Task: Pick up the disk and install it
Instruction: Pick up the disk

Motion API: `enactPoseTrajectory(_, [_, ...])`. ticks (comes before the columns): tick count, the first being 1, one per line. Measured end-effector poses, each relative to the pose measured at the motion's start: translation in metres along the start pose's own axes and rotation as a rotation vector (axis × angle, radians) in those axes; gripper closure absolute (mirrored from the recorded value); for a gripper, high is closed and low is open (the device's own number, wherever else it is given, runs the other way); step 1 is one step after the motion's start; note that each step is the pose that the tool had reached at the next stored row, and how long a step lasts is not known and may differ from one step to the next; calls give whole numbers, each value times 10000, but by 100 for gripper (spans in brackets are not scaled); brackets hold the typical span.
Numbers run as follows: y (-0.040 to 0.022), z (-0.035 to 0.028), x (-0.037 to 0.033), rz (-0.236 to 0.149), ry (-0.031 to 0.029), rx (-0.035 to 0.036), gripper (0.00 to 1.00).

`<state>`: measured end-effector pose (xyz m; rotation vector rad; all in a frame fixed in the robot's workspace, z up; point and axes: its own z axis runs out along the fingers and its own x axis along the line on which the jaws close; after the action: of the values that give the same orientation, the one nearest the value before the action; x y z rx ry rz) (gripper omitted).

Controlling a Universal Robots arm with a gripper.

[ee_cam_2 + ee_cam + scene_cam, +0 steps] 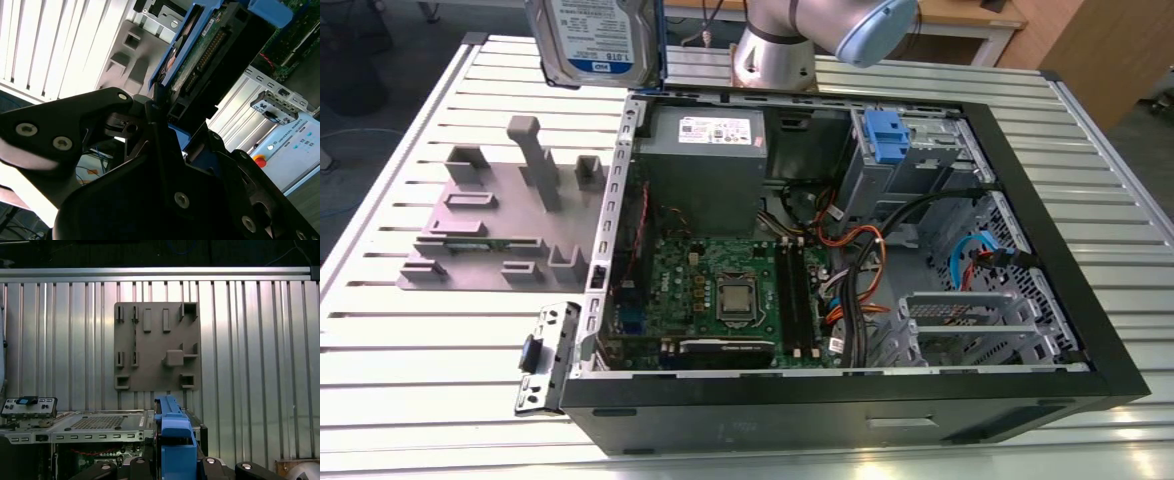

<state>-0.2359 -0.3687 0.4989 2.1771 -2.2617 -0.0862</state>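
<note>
exterior view is showing the disk (594, 40) hanging high over the far side of the bench (400, 330), with its white-and-blue label facing the camera and a strip of its blue caddy running down the edge toward the exterior view's right. it is sitting clear of the bench, just beyond the far corner of the open computer case (1067, 300) on the exterior view's left, and the arm (821, 30) is reaching across behind the case beside it.

inside the case, the grey power supply (700, 135) is lying at the far end, the green motherboard (720, 290) is lying below it, and another blue caddy (887, 135) is sitting in the drive bay toward the exterior view's right. a grey fixture plate (480, 230) with upright pegs is resting on the bench beside the case on the exterior view's left, and a small metal bracket (540, 355) is lying near the case's near corner.

in the second wrist view the black claw (172, 120) is closing tightly on the disk (205, 50), pinching the blue frame at one end, with the green circuit side of the drive showing. in the first wrist view the blue edge of the disk (172, 435) is standing between the claw's two sides, above the fixture plate (155, 345) and the case's edge (90, 422).
</note>
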Motion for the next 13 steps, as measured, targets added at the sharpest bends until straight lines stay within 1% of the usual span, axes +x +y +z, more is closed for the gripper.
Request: enactPoseTrajectory(13, [-4,1,28,0,0,0,64])
